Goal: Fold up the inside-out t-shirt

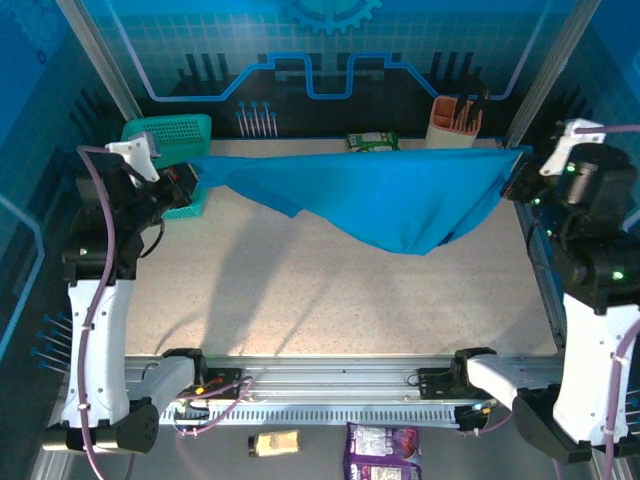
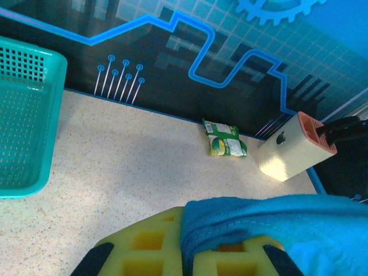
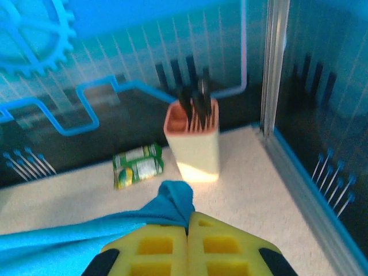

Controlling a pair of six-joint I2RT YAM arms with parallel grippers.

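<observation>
Two grips were noted on the inside-out t-shirt point(image 1: 380, 200). The left gripper point(image 2: 187, 256) was clamped on an edge at far left, beside the teal basket point(image 1: 180, 135). The right gripper point(image 3: 187, 233) was pinched tight on a bunched corner at far right. The cloth hung stretched between them over the table point(image 1: 300, 310), sagging lowest right of centre; whether it touched the table could not be determined.
</observation>
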